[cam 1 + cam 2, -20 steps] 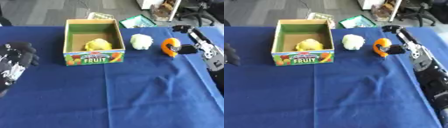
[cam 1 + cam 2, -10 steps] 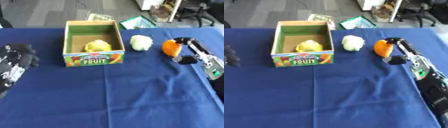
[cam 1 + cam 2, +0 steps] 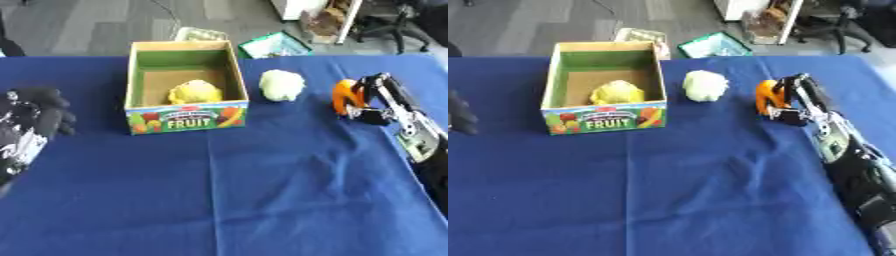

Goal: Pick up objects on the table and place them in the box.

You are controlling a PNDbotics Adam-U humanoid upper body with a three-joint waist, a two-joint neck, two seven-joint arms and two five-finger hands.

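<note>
The orange object (image 3: pixel 345 96) sat on the blue table (image 3: pixel 262 190) right of the fruit box (image 3: pixel 185 117), beside the pale green object (image 3: pixel 281 85). Half a second before, your right hand (image 3: pixel 374 102) only flanked it; now its fingers curled round it, so the pick looked under way. Your left hand (image 3: pixel 31 125) rested open at the left edge.

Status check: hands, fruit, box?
Right hand curled on orange fruit, on table. Left hand idle, open. Yellow fruit in box; pale green one between, path clear.
</note>
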